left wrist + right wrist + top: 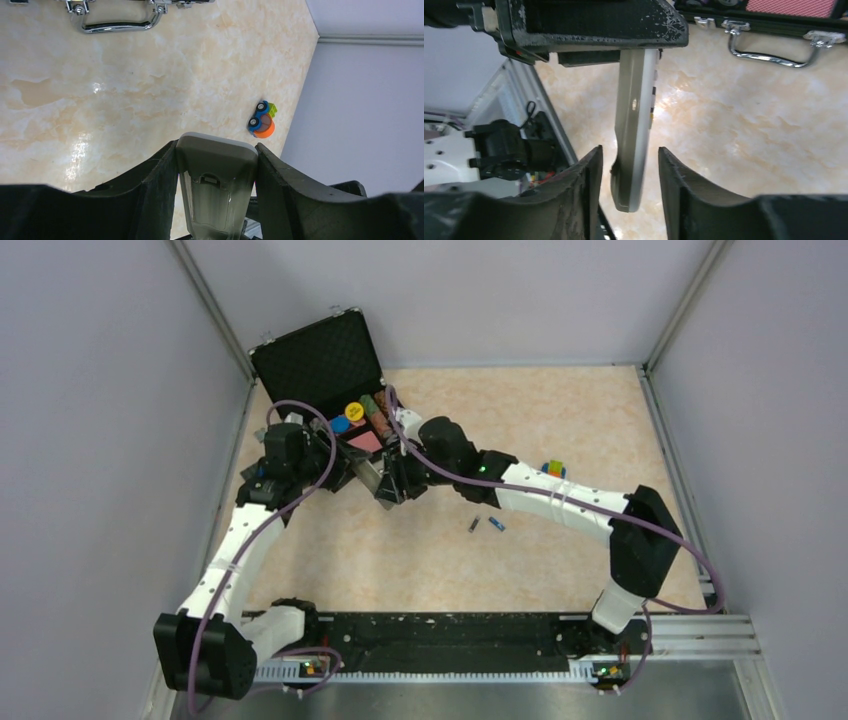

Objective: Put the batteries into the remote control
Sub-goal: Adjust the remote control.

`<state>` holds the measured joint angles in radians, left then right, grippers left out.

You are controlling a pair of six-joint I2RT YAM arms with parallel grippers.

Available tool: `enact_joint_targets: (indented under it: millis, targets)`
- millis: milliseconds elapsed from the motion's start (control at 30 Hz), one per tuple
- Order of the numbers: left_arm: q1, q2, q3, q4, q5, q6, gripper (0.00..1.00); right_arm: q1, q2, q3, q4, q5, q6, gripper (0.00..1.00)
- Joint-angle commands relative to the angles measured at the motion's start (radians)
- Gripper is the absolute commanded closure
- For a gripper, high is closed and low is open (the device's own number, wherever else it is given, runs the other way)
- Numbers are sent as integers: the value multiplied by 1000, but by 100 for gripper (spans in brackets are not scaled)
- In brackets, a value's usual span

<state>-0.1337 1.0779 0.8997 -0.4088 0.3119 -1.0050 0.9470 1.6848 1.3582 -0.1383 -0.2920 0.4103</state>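
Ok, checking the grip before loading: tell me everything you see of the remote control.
The remote control is a slim grey-white plastic slab with rounded corners. Held off the table, it is clamped across its width by the left gripper, its greyish back with a recess facing that wrist camera. Its free end sits between the right gripper's open fingers, apparently untouched.

White arm segments (228,565), black joints (640,540), looping purple cables (300,405), scuffed black pincer fingers (584,185).

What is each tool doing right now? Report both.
Left tool: closed on the remote.
Right tool: open, straddling the remote's free end, not gripping it.
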Motion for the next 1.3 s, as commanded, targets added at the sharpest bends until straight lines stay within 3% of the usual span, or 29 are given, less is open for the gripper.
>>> enact_joint_targets:
  millis: [0,100,200,333,467,633,667,767,833,967,1133,1267]
  targets:
    - [-1,-18,42,-12,-49,-36,100,29,18,70,-61,113,-77,62]
    - [-1,-20,41,-15,-45,-45,100,34,35,79,-67,116,-80,69]
    - [-1,-26,34,-18,-44,-51,100,36,44,82,-66,121,-84,71]
    - [-1,-34,27,-10,-36,-63,100,37,60,82,-57,104,-90,59]
    - [-1,-45,22,-11,-34,-70,100,37,69,72,-36,81,-81,56]
    - [0,-59,16,-14,-34,-70,100,38,66,63,-28,79,-74,77]
    - [0,-60,16,-1,-21,-63,97,38,66,63,-29,77,-72,84]
    - [0,-65,26,17,22,-14,74,39,53,64,-39,72,-69,100]
    - [0,-79,37,17,32,54,59,38,36,67,-52,70,-74,100]
    - [13,-109,110,-33,55,279,41,36,-11,82,-107,-2,-176,100]
    - [22,-82,330,-199,238,670,33,-4,-72,86,-171,-159,-274,100]
    - [22,-84,369,-269,325,815,26,-19,-112,107,-230,-197,-306,100]
